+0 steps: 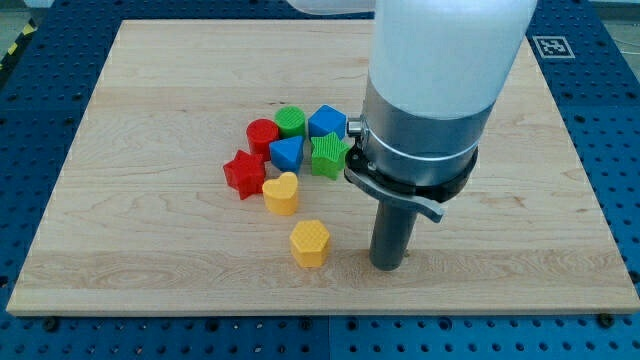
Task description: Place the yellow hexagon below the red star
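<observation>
— So where is my tip [389,268] sitting right now?

— Low and right of centre in the frame, resting on the wooden board [150,230]. It is a plain dark rod end with nothing to open or close, and it is touching no block.

— And the yellow hexagon [310,243]?

— It is lying just to the left of my tip, with a small strip of bare wood showing between them. It is standing apart from the other blocks, below the cluster.

— Where is the red star [244,174] sitting?

— Up and to the left of the hexagon, at the left edge of the cluster. A yellow heart [282,193] is sitting touching the star's lower right, between the star and the hexagon.

— What else is crowding around?

— A red cylinder [263,134] is sitting above the star, a green cylinder [291,121] beside that, then a blue pentagon-like block [327,122] further right. Under them, a blue triangle [287,152] and a green star [328,155] are pressing close together.

— Anything getting cut off?

— The arm's wide white and grey body [440,90] is filling the upper right, hiding the board behind it and running out of the top of the frame. Its metal collar is overlapping the green star's right edge, so I cannot tell whether they are touching.
</observation>
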You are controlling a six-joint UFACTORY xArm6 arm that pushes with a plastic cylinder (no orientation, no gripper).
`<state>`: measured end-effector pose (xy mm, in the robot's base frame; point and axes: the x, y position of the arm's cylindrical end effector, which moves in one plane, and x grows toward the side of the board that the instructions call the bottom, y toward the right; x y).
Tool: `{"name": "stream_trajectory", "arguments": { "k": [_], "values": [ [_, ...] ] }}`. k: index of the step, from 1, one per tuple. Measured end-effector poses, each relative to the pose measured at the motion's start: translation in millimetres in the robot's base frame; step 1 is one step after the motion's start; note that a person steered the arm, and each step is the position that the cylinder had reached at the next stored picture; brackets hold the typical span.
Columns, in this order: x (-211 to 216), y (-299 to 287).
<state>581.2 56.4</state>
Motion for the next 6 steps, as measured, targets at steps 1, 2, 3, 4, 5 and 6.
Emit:
{"name": "stream_trajectory", "arguments": {
  "k": [1,2,3,4,5,6],
  "values": [
    [0,-18],
    [-2,-55],
    [-11,-99],
    [-29,-132],
    [-26,-118],
    [-37,-122]
  ]
}}
